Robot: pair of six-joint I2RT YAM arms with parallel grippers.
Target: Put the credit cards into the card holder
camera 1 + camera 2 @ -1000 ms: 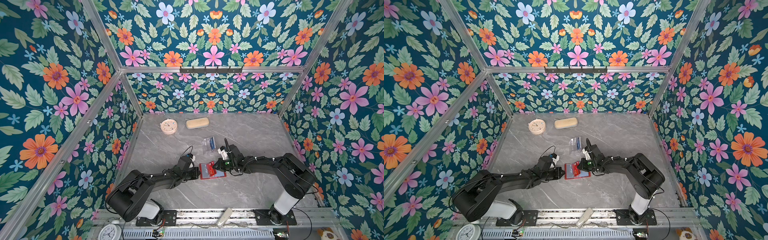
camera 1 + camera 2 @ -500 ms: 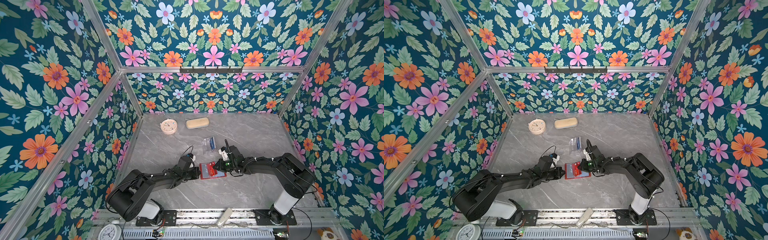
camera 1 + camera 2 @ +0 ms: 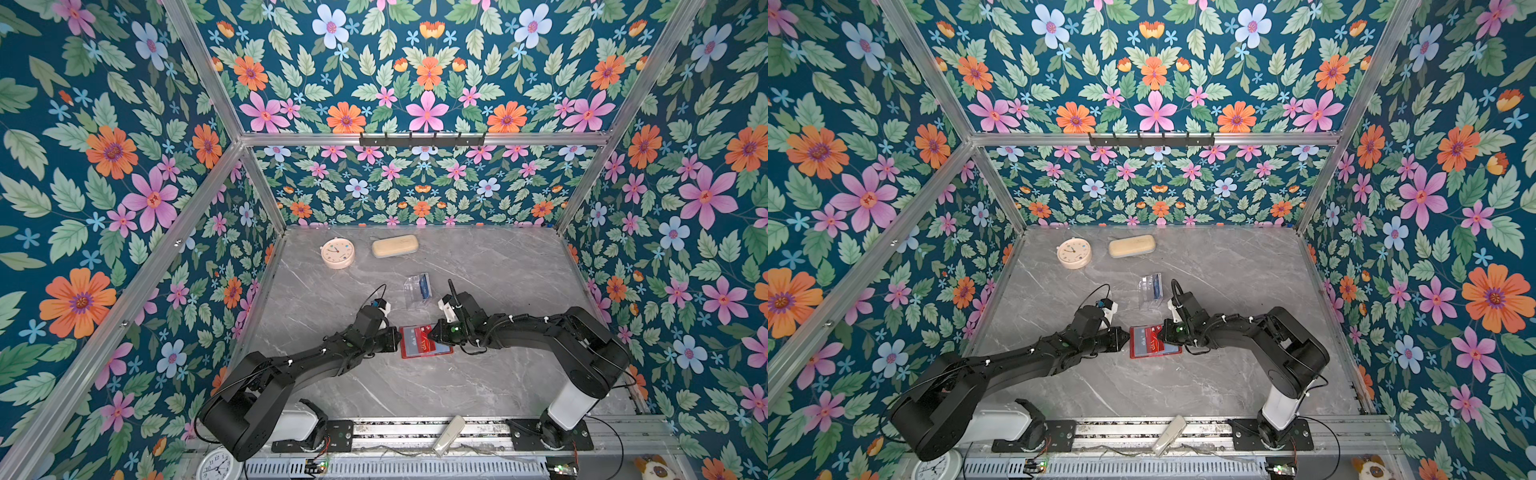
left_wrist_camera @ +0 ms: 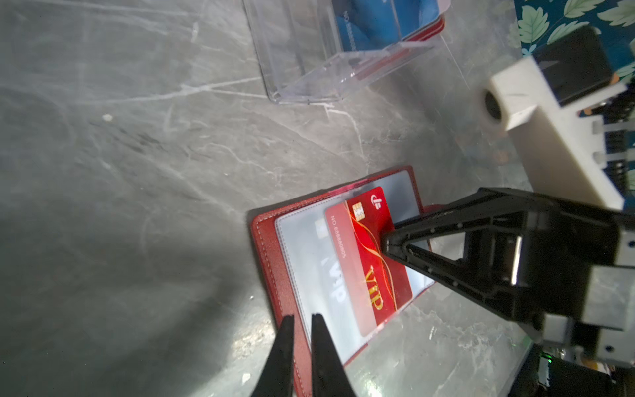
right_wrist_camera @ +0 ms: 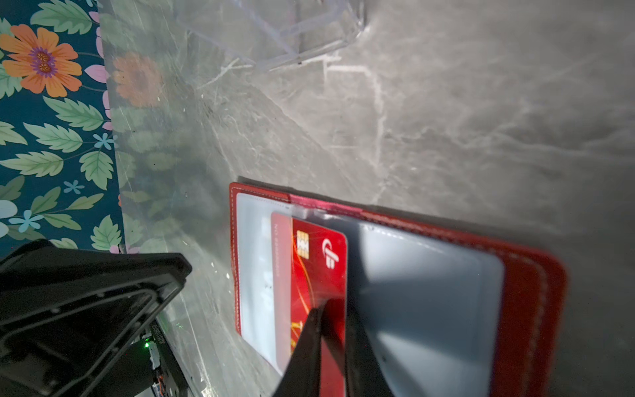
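Note:
A red card holder point(image 3: 409, 354) point(image 4: 264, 240) lies open on the grey table, clear sleeves up. The red credit card point(image 4: 367, 261) point(image 5: 309, 271) sits partly inside one sleeve. My right gripper point(image 4: 386, 242) point(image 5: 330, 306) is slightly open at that card's outer edge. My left gripper point(image 4: 302, 318) point(image 3: 398, 337) hovers just above the holder's opposite edge, shut but for a thin gap, gripping nothing. On the sleeve show faint white letters. Behind stands a clear stand point(image 3: 417, 297) point(image 4: 309, 68) with the blue credit card point(image 4: 378, 20) in it.
A round pink clock point(image 3: 337, 252) and a beige case point(image 3: 395, 246) lie near the back wall. Flowered walls close in the table on three sides. A white remote point(image 3: 449, 434) lies on the front rail between the arm bases.
Hardly anything: both arms stay at the card holder, and the red card lies about where it was.

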